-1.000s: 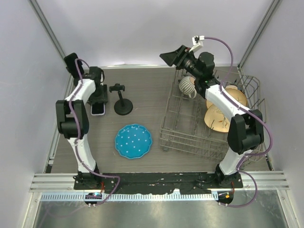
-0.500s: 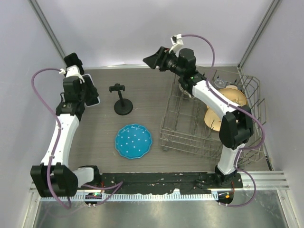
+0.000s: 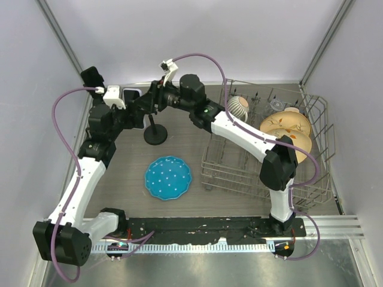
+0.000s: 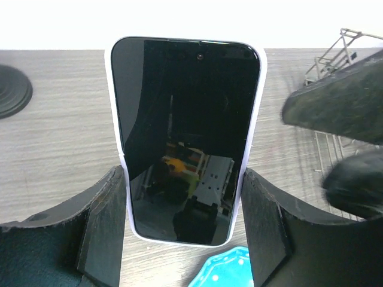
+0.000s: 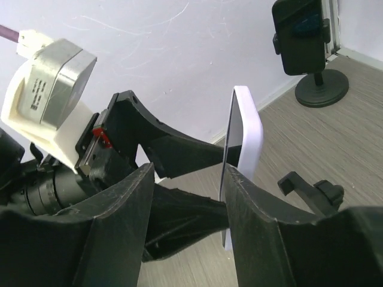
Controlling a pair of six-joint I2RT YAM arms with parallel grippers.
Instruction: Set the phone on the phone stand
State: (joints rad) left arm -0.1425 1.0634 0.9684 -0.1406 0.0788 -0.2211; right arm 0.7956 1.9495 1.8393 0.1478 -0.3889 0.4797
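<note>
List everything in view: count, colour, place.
white-cased smartphone with black screen: 1, white and black, held upright, far left
black round-based phone stand: 1, black, table, empty
blue scalloped plate: 1, blue, table
grey wire dish rack: 1, grey, table's right
ribbed bowl: 1, white-brown, in rack
tan patterned plates: 2, tan, in rack
black device on stand: 1, black, far-left corner
left gripper: 1, black, shut on smartphone
right gripper: 1, black, open, fingers beside smartphone

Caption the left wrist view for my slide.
Left pincer grips the white phone by its sides, screen dark, over the table.
</note>
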